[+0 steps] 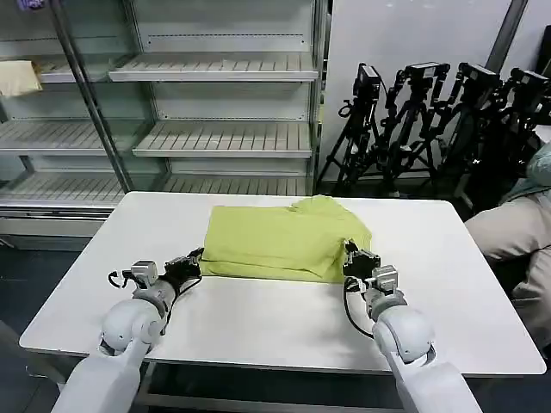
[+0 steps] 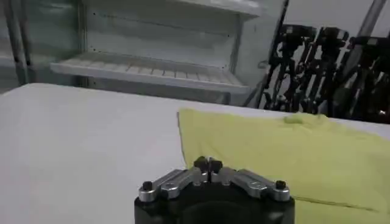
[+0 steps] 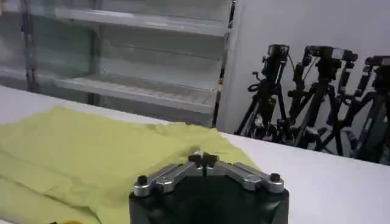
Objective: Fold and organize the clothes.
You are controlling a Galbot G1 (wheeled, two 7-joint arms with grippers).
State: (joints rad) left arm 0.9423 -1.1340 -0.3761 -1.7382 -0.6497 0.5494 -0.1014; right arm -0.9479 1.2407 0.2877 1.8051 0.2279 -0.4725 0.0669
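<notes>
Item: lime T-shirt (image 1: 280, 241), folded, long axis across frame centre on your table (image 1: 258, 318). Left gripper (image 1: 191, 262) and right gripper (image 1: 355, 258) flank its near corners, equally near; jaws closed, empty.

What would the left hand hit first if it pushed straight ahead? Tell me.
Most likely the lime T-shirt: the left hand, fingers shut, sits at its near-left corner, pointing toward the fabric edge. Whether it already touches is unclear.

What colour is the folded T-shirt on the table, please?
Plain yellow-green T-shirt, no print; clearest in the head view.
</notes>
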